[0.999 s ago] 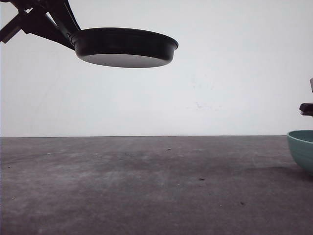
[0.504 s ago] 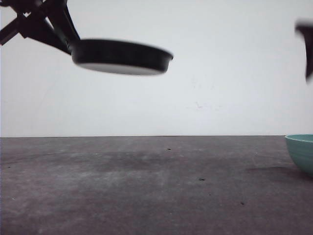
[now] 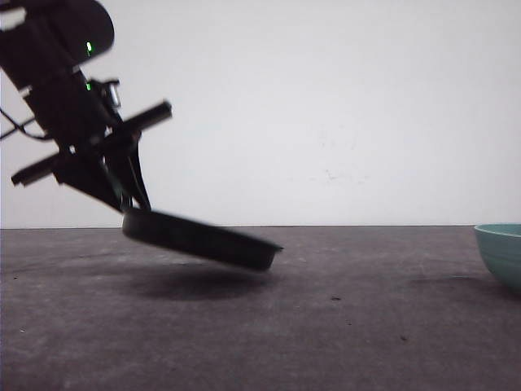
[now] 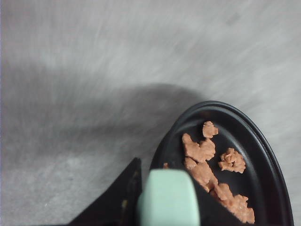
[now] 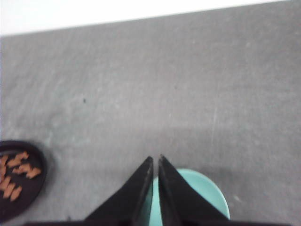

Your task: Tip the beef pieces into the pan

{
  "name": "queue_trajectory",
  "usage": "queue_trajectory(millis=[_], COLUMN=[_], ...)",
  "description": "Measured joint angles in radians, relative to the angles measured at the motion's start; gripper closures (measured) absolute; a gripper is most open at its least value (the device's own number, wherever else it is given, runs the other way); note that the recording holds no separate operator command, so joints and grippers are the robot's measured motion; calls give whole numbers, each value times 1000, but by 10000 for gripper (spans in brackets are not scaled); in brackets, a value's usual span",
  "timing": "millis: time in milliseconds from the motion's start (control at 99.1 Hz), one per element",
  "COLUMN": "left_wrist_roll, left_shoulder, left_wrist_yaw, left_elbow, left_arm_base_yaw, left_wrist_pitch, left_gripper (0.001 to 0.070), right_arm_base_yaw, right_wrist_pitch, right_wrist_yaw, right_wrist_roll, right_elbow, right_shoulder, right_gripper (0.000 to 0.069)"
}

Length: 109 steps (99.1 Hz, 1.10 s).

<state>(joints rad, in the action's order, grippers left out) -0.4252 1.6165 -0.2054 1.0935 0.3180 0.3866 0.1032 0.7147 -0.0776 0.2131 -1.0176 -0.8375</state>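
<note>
Already loaded with beef pieces (image 4: 211,165), pan (image 3: 199,239) tilted low above table (image 3: 326,326), left end effector (image 3: 122,191) clenched on mint handle (image 4: 169,197); right end effector (image 5: 155,162) pinched closed, empty, above teal bowl (image 3: 501,248), well apart rightward.

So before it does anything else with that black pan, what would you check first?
1. Beef pieces inside the pan: ok.
2. Left end effector holding the mint-green handle: ok.
3. Pan level: not ok, it tilts down toward its far edge in the front view.
4. Pan resting on the table: cannot tell, it looks just above it.
5. Right end effector away from the pan: ok, shut above the teal bowl.
</note>
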Motion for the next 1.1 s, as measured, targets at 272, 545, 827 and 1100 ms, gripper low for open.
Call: queue_trajectory(millis=[272, 545, 827, 1100], left_wrist_roll=[26, 37, 37, 38], left_shoulder=[35, 39, -14, -318], left_wrist_yaw=[32, 57, 55, 131], left_elbow=[3, 8, 8, 8], left_arm_base_yaw=[0, -3, -9, -39], left_wrist_pitch=[8, 63, 87, -3], left_gripper=[660, 270, 83, 203], right_arm_base_yaw=[0, 0, 0, 0], right_wrist_pitch=[83, 79, 32, -49], right_wrist_yaw=[53, 52, 51, 51], right_wrist_roll=[-53, -60, -60, -125], right_elbow=[0, 0, 0, 0], right_shoulder=[58, 73, 73, 74], right_gripper=[674, 674, 674, 674])
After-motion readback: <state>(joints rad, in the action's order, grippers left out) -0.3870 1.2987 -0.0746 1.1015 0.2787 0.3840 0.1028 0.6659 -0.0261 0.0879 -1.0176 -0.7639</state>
